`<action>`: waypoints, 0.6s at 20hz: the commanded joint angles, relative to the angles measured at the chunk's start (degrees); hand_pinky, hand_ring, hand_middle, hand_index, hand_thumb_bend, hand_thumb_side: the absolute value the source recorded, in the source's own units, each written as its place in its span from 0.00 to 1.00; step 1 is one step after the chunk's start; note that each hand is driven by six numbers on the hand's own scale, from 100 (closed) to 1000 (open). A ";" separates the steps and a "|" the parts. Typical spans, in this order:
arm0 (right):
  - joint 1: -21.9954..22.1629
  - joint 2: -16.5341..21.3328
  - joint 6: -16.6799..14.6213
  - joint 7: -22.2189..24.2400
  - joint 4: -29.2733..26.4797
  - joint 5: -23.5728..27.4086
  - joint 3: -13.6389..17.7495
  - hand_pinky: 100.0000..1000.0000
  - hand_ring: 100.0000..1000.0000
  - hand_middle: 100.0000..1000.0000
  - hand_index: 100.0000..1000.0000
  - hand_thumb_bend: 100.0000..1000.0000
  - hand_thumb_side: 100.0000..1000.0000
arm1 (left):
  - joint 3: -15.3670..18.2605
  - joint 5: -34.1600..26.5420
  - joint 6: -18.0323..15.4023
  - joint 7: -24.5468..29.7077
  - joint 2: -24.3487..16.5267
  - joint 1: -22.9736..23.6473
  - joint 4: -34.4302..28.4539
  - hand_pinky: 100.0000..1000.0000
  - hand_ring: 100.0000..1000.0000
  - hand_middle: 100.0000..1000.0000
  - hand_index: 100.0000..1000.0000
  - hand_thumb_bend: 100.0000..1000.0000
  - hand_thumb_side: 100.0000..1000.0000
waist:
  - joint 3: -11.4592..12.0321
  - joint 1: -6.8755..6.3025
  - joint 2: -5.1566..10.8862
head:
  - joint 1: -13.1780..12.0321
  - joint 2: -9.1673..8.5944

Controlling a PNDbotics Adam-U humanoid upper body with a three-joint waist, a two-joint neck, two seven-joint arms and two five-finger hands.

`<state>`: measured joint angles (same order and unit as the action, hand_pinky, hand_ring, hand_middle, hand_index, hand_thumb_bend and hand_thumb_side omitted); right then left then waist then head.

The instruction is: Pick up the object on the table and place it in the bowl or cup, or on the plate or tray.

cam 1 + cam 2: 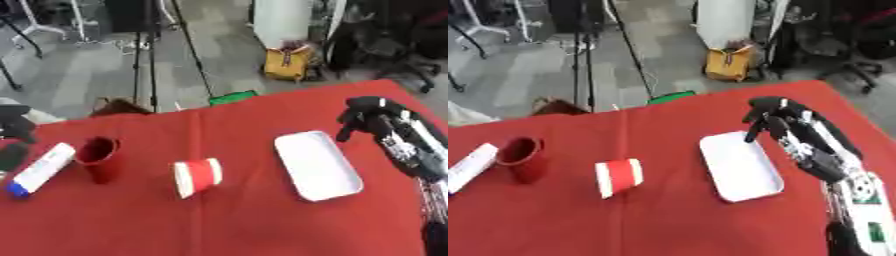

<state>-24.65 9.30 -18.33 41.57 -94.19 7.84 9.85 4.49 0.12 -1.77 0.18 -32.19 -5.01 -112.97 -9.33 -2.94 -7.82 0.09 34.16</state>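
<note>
The right hand (pixel 773 120) is held with fingers curled and empty just beside the white tray (pixel 740 165), the toppled red cup (pixel 619 177) lying well left of it

My right hand (pixel 363 114) hangs curled beside the white tray (pixel 317 165); a red cup (pixel 196 177) lies tipped nearby.

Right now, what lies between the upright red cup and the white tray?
One thing: a red-and-white paper cup on its side, between the upright red cup and the white tray. Left eye view.
</note>
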 commanded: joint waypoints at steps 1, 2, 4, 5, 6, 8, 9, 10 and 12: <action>-0.69 0.57 -0.06 0.16 -0.90 -0.19 0.28 0.49 0.47 0.59 0.81 0.00 0.54 | 0.94 0.50 -0.02 0.04 -1.81 -0.41 -0.41 0.70 0.50 0.53 0.76 0.78 0.69 | -0.01 0.04 0.58 | 0.12 -0.41; -0.69 0.58 -0.05 0.16 -0.90 -0.19 0.28 0.49 0.47 0.59 0.81 0.00 0.54 | 1.03 0.66 0.04 0.01 -1.93 -0.47 -0.25 0.69 0.50 0.53 0.76 0.78 0.68 | -0.02 0.03 0.59 | 0.14 -0.42; -0.66 0.60 -0.05 0.15 -0.88 -0.21 0.30 0.49 0.47 0.59 0.81 0.00 0.54 | 1.25 1.35 0.21 -0.17 -2.38 -0.70 0.30 0.69 0.50 0.53 0.76 0.78 0.68 | -0.05 0.00 0.60 | 0.14 -0.49; -0.65 0.59 -0.04 0.16 -0.88 -0.21 0.29 0.49 0.47 0.59 0.81 0.00 0.54 | 1.29 1.79 0.29 -0.28 -2.68 -0.87 0.72 0.69 0.50 0.53 0.76 0.78 0.68 | -0.06 -0.01 0.60 | 0.14 -0.50; -0.63 0.60 -0.04 0.18 -0.88 -0.22 0.28 0.49 0.47 0.59 0.81 0.00 0.54 | 1.32 2.26 0.35 -0.38 -3.03 -1.03 1.19 0.69 0.50 0.54 0.76 0.78 0.68 | -0.06 -0.02 0.61 | 0.16 -0.52; -0.59 0.61 -0.04 0.22 -0.85 -0.24 0.29 0.49 0.47 0.59 0.81 0.00 0.54 | 1.38 3.43 0.44 -0.58 -3.66 -1.40 2.24 0.69 0.51 0.54 0.76 0.79 0.68 | -0.08 -0.02 0.62 | 0.19 -0.56; -0.59 0.63 -0.04 0.23 -0.83 -0.25 0.30 0.49 0.47 0.59 0.81 0.00 0.54 | 1.46 4.36 0.55 -0.68 -4.10 -1.73 3.04 0.69 0.51 0.54 0.76 0.79 0.68 | -0.11 -0.02 0.61 | 0.18 -0.58; -0.58 0.66 -0.06 0.24 -0.80 -0.25 0.30 0.49 0.47 0.59 0.82 0.00 0.54 | 1.47 5.28 0.66 -0.75 -4.57 -2.12 4.06 0.69 0.51 0.54 0.76 0.79 0.68 | -0.14 -0.03 0.59 | 0.20 -0.60; -0.58 0.71 -0.09 0.30 -0.73 -0.25 0.29 0.49 0.47 0.59 0.82 0.00 0.54 | 1.37 7.00 0.77 -0.78 -5.57 -3.01 6.43 0.68 0.51 0.55 0.77 0.79 0.69 | -0.17 -0.06 0.58 | 0.22 -0.62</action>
<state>-24.65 9.30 -18.34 41.61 -94.18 7.83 9.86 5.16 6.14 -1.10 -0.39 -35.20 -7.44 -106.96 -9.48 -3.06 -7.83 0.14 33.99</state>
